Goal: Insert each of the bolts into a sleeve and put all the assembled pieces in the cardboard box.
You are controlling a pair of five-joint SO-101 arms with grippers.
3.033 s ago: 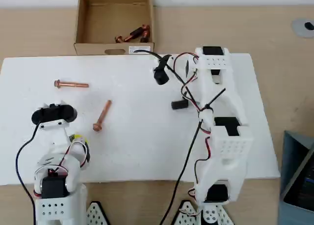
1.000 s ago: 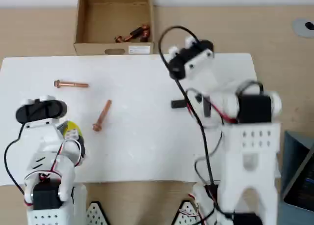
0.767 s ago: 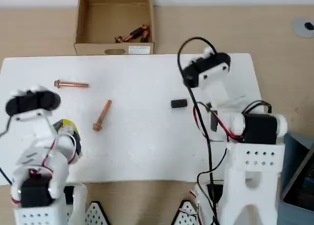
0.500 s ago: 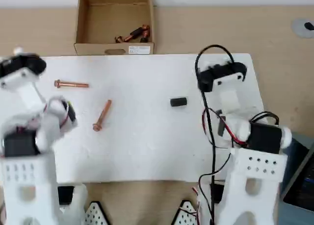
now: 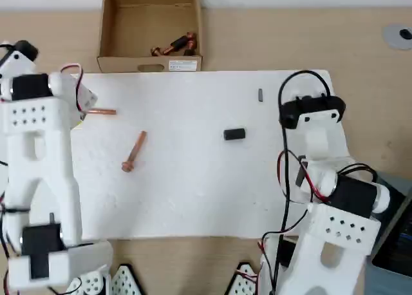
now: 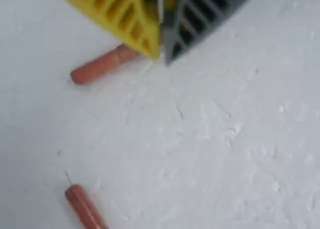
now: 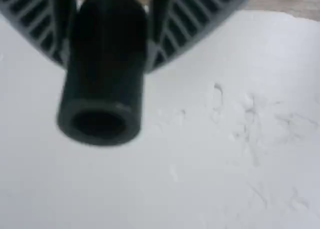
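Note:
My right gripper (image 7: 107, 44) is shut on a black sleeve (image 7: 102, 89), whose open end faces the camera above the white mat. In the high view the right arm (image 5: 315, 134) stands over the mat's right side. A second black sleeve (image 5: 234, 134) lies loose mid-mat. My left gripper (image 6: 161, 46) has its yellow and grey fingers shut together, its tip just above the shaft of a copper bolt (image 6: 102, 66). That bolt (image 5: 103, 112) pokes out from under the left arm (image 5: 38, 114). Another bolt (image 5: 134, 151) lies slanted nearer the middle. The cardboard box (image 5: 109, 24) holds assembled pieces (image 5: 175, 45).
The white mat (image 5: 193, 192) covers most of the table, with bare wood around it. A small dark object (image 5: 260, 95) lies near the mat's far edge. A grey bin (image 5: 389, 224) stands at the right edge.
The left arm has swung up and out to the far left, over the head of the far bolt. The right arm has pulled back from the box toward the right. The loose sleeve and bolts stayed put.

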